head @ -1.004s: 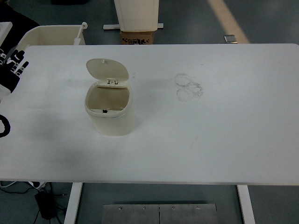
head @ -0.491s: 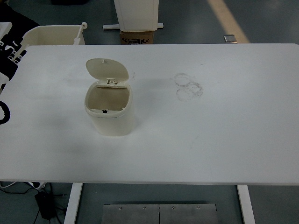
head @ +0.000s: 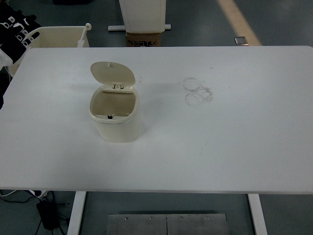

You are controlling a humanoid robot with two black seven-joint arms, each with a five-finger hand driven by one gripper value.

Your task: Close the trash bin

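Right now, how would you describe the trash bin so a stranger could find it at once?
Look at the white table, left half. There stands a small cream trash bin, alone. Its rounded lid is flipped up at the back, so the inside shows; the only marks nearby are faint ring stains further right.

Only a small part of the robot shows at the upper left corner: the left hand (head: pixel 17 30), black with small white markings on its fingers (head: pixel 11 23), and beside it a sliver of white casing at the picture's edge.
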